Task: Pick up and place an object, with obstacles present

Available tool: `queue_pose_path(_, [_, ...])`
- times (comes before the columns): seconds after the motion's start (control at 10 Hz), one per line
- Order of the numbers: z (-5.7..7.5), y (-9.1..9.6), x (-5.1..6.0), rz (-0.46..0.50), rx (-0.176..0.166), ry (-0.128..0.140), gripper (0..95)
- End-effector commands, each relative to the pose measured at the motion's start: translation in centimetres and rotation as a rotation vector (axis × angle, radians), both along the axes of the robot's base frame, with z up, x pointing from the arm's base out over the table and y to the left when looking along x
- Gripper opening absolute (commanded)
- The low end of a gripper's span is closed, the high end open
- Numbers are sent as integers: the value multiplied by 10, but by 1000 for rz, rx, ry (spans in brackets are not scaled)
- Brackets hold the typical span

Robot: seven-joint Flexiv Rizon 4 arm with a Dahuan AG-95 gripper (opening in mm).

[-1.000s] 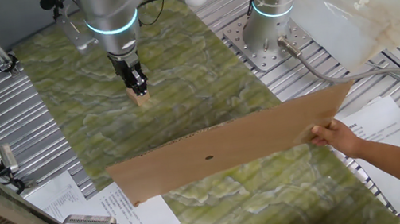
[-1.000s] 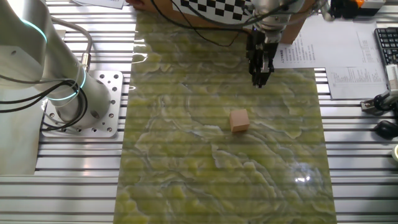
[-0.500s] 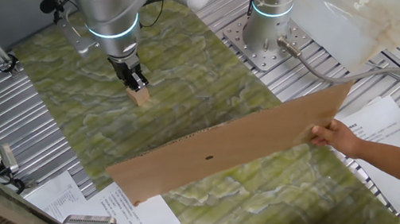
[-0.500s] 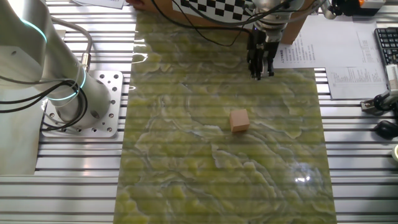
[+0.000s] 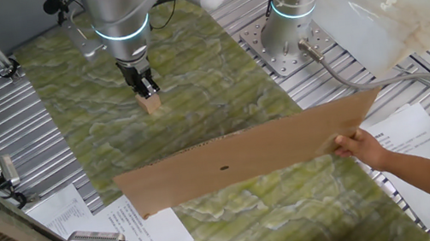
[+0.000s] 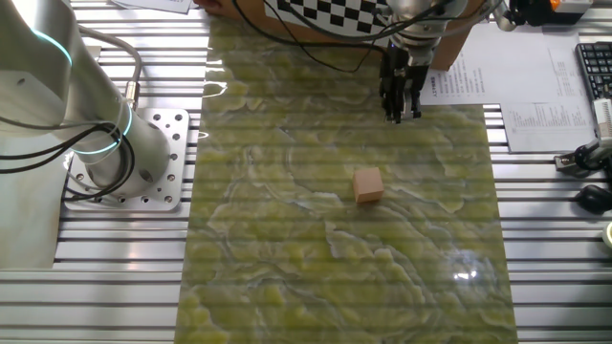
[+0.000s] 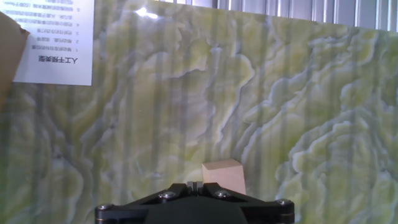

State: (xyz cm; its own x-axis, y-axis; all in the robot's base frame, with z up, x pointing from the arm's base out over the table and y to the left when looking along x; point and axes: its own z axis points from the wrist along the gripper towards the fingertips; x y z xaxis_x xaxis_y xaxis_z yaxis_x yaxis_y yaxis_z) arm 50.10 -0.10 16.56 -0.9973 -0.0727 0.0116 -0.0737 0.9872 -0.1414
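Hanging above the green marbled tabletop (image 6: 287,191), the pincer (image 6: 400,115) has its dark fingers drawn close together, with nothing between them. In the other fixed view it stands clear of the wooden cube (image 6: 368,184), which rests alone on the tabletop, well apart from the fingertips. In one fixed view the pincer (image 5: 147,90) lines up just over the cube (image 5: 151,104), though whether they touch cannot be told from that side. In the hand view the cube (image 7: 223,176) sits beyond the black base of the pincer.

Farther out, a person's hand (image 5: 360,148) holds the cardboard sheet (image 5: 248,163) by one end, lifted over the tabletop; a small dark hole shows near its middle. White printed paper (image 7: 55,40) lies at the tabletop's edge, its lines of text too small to read. A checkerboard panel (image 6: 330,13) lies behind the pincer.
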Motion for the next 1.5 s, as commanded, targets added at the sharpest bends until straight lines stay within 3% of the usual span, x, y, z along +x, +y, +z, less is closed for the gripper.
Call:
queue_pose_path(0.1, [0, 0, 0, 6, 2, 6, 0])
queue_pose_path(1.5, [-15, -3, -5, 44, -4, 0, 0])
